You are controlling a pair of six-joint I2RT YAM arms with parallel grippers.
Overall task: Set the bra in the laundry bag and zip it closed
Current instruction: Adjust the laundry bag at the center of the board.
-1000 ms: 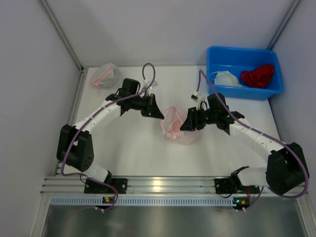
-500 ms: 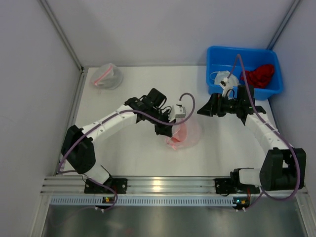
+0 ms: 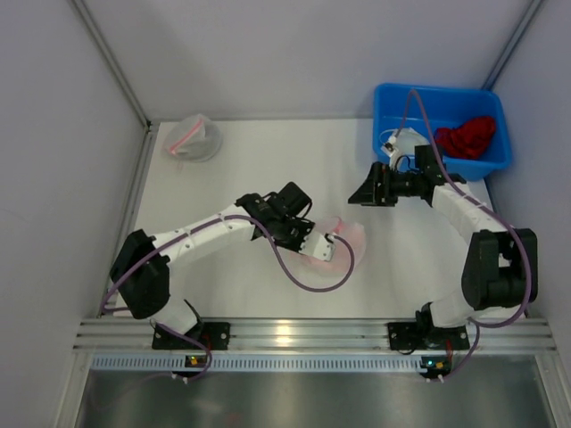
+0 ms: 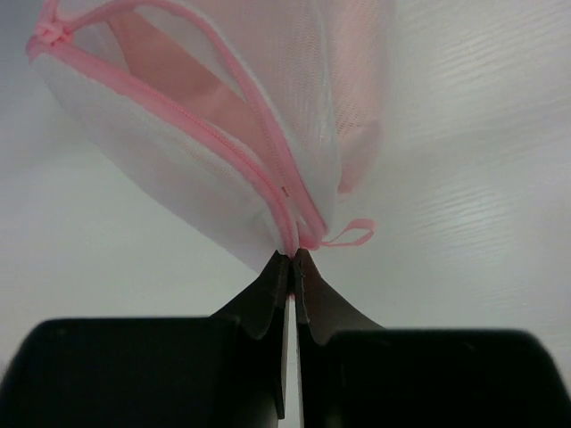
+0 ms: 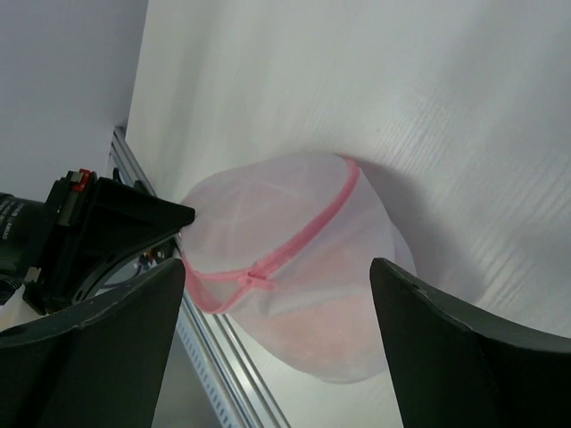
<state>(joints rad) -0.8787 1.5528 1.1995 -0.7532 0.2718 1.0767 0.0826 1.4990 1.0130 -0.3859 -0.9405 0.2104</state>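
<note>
Since a second ago my right arm has backed off to the right, toward the blue bin (image 3: 389, 100), and my left has stayed mid-table while its wrist turned. Now the left gripper (image 4: 290, 259) is clamped tight on the very end of the zipper seam of the laundry bag (image 3: 343, 239), which sits mid-table. The right gripper (image 5: 278, 267) hangs spread wide with nothing in it, just right of the bag. The pink bra (image 4: 192, 89) looks to be inside already, but the zip gapes. My worry: I'm only pinching a sliver of seam, so a tug on the slider (image 5: 250, 281) could yank it free, drag the light bag along, or snag mesh in the teeth.
</note>
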